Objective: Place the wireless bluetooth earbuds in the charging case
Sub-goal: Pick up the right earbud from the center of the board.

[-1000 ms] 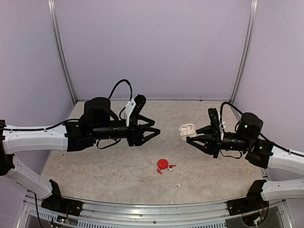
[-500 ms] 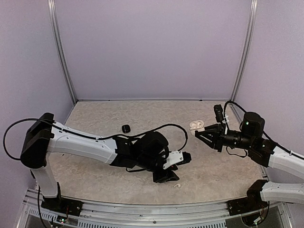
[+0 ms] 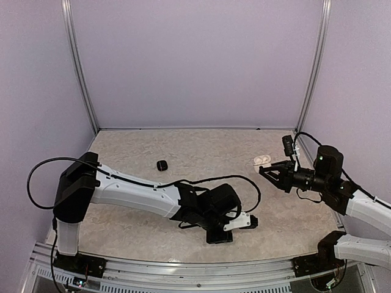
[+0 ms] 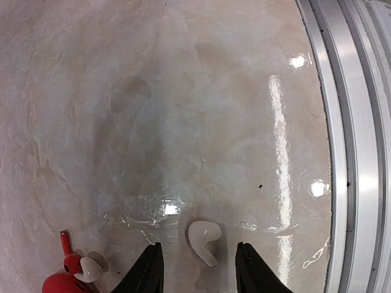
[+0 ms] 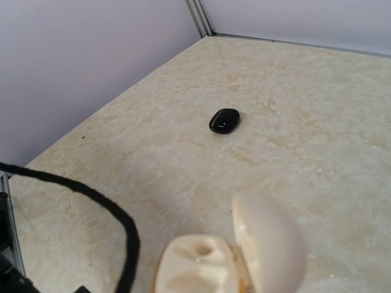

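A white earbud (image 4: 203, 242) lies flat on the table near its front edge. My left gripper (image 4: 198, 270) is open, with one finger on each side of this earbud and a gap to both. From above, the left gripper (image 3: 220, 234) points down at the table and hides the earbud. The white charging case (image 5: 200, 265) is open, its lid (image 5: 269, 241) up and its sockets empty. My right gripper (image 3: 266, 169) is shut on the charging case (image 3: 263, 160) at the right, off the table. A red earbud (image 4: 66, 245) and another white earbud (image 4: 91, 267) lie by a red case (image 4: 61, 284).
A small black case (image 3: 162, 165) lies shut at the back left of the table, also in the right wrist view as the black case (image 5: 224, 120). The metal front rail (image 4: 357, 152) runs close beside the left gripper. A black cable (image 5: 91, 201) on the left arm loops above the table.
My left arm swung to the front middle and came down over the white earbud, its jaws narrowing. My right gripper drew back to the right with the white case.
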You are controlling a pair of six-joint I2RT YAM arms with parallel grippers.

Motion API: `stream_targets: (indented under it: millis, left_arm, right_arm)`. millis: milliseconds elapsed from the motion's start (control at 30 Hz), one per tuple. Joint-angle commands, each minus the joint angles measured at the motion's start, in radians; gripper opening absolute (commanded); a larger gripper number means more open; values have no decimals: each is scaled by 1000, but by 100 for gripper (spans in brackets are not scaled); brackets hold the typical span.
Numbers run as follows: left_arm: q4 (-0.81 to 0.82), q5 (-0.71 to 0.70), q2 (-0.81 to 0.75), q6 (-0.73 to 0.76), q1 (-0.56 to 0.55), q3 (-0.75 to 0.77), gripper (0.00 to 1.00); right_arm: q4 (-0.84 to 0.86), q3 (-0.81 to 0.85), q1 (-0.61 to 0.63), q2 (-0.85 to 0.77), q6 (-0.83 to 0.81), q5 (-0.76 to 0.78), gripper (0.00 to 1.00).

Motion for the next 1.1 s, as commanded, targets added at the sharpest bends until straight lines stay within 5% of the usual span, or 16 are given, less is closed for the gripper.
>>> stream_targets:
  millis: [0,800,1067]
  left_arm:
    - [-69,-47,40,18,-4,55,41]
    - [-129,-16,137,23,3,148,35]
    - [-98,4,123,2,20,128,22]
  right_arm:
    - [-3,-10,-22,-15,12,-29,0]
    - [-13,-2,-37,3,2,-34,0]
    - [-14,-4,-37,4,0,-34,0]
